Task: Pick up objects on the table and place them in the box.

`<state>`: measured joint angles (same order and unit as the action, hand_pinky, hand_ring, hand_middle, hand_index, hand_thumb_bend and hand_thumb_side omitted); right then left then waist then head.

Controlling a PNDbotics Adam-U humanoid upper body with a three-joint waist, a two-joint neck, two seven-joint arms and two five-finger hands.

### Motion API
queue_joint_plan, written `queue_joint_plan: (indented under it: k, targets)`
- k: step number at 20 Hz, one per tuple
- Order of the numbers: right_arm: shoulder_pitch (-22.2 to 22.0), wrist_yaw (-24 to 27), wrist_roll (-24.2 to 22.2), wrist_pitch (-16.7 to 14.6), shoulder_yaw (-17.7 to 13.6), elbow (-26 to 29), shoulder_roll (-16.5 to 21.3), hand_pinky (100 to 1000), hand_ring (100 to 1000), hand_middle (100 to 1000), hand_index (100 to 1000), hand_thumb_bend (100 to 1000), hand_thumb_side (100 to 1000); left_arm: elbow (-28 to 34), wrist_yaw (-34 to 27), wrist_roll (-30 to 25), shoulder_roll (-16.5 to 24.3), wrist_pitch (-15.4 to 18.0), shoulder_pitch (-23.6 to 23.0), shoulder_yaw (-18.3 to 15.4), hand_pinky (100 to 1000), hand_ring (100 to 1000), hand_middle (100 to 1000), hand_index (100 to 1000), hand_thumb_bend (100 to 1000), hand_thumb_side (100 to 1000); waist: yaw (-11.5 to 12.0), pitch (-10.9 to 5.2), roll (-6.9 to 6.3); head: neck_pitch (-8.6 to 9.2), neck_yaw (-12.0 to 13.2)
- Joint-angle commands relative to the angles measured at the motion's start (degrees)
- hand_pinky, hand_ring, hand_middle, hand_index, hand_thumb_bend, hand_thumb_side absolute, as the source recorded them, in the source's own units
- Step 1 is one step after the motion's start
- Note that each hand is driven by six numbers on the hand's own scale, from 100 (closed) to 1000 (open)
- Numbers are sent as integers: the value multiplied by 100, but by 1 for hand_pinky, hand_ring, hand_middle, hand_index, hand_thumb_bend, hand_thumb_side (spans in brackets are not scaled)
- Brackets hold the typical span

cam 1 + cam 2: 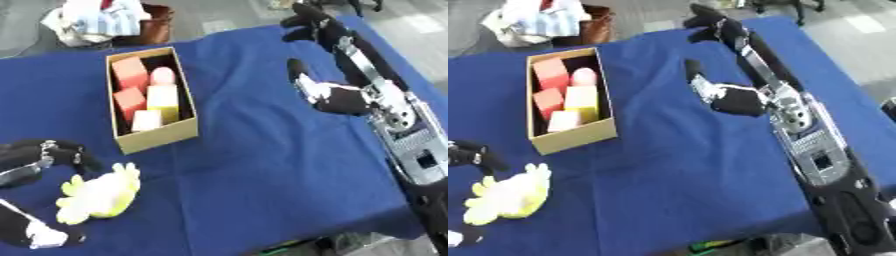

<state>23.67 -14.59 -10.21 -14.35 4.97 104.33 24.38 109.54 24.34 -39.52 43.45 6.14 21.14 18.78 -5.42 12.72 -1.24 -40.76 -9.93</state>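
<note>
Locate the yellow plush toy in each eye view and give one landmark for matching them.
Left eye view: yellow plush toy at lower left, below the left hand.
Right eye view: at the lower left edge.
Shared landmark: the cardboard box, just up and right of the toy.

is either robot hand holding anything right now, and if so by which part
Nothing is held. The left robot hand is open beside the yellow plush toy, not gripping it; the right robot hand hovers open over the blue cloth.

Even bright light, soft blur throughout, faint shadows.
</note>
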Motion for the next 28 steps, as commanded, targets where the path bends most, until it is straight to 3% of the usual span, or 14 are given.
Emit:
queue_joint_plan:
  k: [1,4,5,6,11,17,18,20,24,28]
  targets:
    - [55,-26,28,-15,-43,36,40,886,793,836,1000,100,460,-22,484,285,129,-50,45,-3,776,711,729,842,559,334,-3,-187,-69,12,10]
    - [48,-27,28,-24,-36,28,26,886,792,835,1000,100,466,-146,988,735,11,-127,51,72,777,712,729,841,556,322,-9,-184,-61,15,17]
    - [45,-25,29,-26,-34,25,20,886,792,835,1000,100,454,-206,1121,819,-37,-126,45,115,776,712,726,840,629,287,-14,-182,-58,14,14]
    - [41,-21,29,-27,-32,23,15,886,791,835,1000,100,469,-270,1221,856,-82,-106,43,163,777,713,728,840,558,322,-18,-180,-55,12,13]
    - [37,-8,21,-37,-17,16,-13,885,791,834,1000,100,461,-619,1511,817,-271,74,80,374,769,702,717,828,547,312,-35,-174,-42,10,24]
    - [13,-8,20,-40,-9,1,-36,885,790,834,1000,100,479,-926,1711,1109,-483,126,116,436,694,588,589,720,340,162,-53,-174,-29,5,22]
    - [10,-8,22,-40,-9,-1,-42,885,790,833,1000,100,481,-954,1732,1214,-506,112,122,426,657,537,533,669,194,100,-54,-175,-27,6,16]
    - [0,-10,26,-39,-13,-7,-49,885,790,831,1000,100,481,-956,1739,1541,-534,33,126,374,615,486,471,602,100,118,-55,-179,-27,5,4]
    - [-18,-22,32,-37,-20,-21,-56,885,789,831,1000,100,482,-791,1632,2157,-500,-158,122,259,590,466,419,543,100,148,-58,-181,-40,16,-18]
    - [-32,-32,47,-36,-31,-27,-54,885,789,830,1000,100,480,-397,1199,2299,-398,-400,115,7,575,455,399,525,100,169,-59,-184,-48,27,-52]
